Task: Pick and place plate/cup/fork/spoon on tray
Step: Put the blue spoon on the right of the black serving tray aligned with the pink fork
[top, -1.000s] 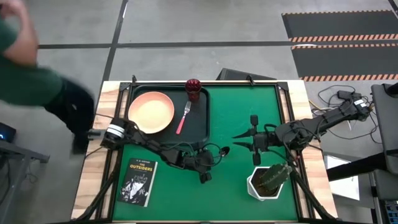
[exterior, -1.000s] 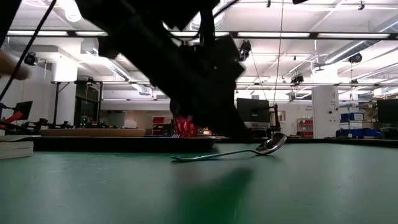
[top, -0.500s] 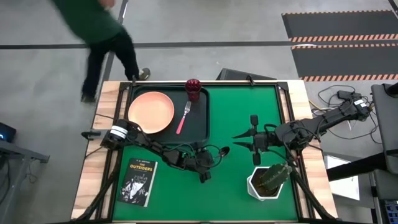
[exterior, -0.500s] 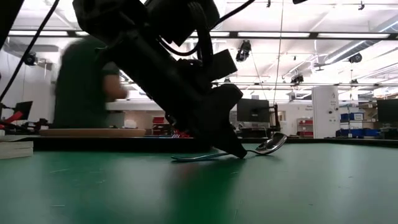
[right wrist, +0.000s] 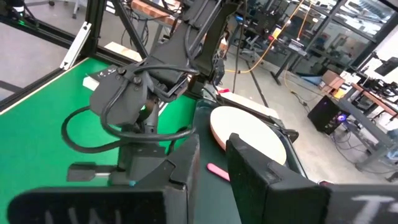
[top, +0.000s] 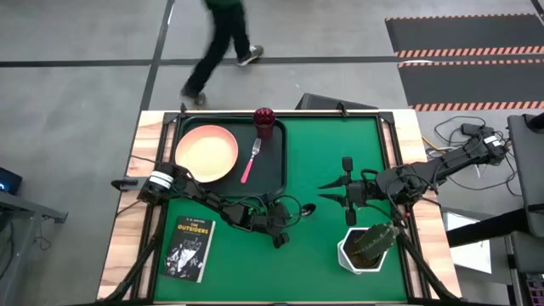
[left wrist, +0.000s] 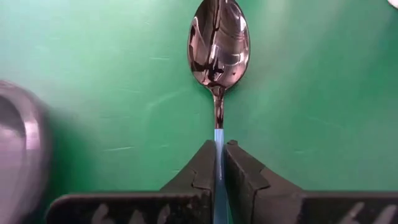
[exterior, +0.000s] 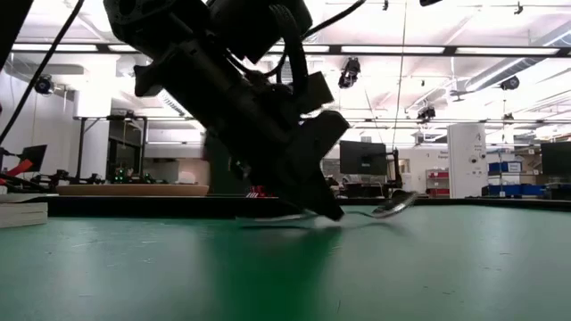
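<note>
Two left gripper fingers pinch the spoon handle.

Left tool closed on spoon handle; person walked right behind table.

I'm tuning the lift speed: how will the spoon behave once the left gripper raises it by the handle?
Probably stiff: the spoon looks like metal, so no droop. Its bowl sits well beyond the left gripper, shut on the thin blue handle, so it may pivot bowl-down. The handle looks smooth and narrow; it could slip if jerked.
</note>
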{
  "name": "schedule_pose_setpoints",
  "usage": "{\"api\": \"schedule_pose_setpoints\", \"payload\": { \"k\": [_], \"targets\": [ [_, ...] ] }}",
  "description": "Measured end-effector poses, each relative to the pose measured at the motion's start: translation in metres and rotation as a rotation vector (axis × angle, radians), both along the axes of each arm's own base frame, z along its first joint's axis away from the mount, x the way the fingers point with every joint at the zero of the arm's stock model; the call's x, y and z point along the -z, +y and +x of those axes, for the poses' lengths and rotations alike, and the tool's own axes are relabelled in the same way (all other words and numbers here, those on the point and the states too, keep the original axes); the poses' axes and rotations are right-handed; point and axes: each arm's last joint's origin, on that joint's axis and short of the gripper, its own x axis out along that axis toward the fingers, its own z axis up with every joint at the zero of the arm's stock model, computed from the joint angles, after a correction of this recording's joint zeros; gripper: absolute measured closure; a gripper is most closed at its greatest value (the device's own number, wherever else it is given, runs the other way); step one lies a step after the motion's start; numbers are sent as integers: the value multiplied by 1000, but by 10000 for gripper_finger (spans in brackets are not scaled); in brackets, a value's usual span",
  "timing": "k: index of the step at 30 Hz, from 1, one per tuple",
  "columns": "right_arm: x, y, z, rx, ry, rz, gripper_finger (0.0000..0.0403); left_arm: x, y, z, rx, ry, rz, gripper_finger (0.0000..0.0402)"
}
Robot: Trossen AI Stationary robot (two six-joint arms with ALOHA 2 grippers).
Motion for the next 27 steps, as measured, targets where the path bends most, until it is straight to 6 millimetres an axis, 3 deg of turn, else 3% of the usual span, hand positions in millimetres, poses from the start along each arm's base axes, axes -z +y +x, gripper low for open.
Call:
{"api": "schedule_pose_setpoints", "payload": {
  "k": [8, 13, 19, 27],
  "targets": [
    [0, -1, -1, 3, 7, 12, 340, -47, 9, -10, -113, -80, 52, 400],
    [-2, -2, -5, 11, 9, 49, 340, -67, 32, -26, -363, -80, 97, 401],
    [-3, -4, -10, 17, 17, 75, 342, -71, 66, -34, -592, -89, 89, 401],
    [-1, -4, -10, 19, 39, 71, 344, -54, 106, -28, -769, -102, 21, 401]
  ]
}}
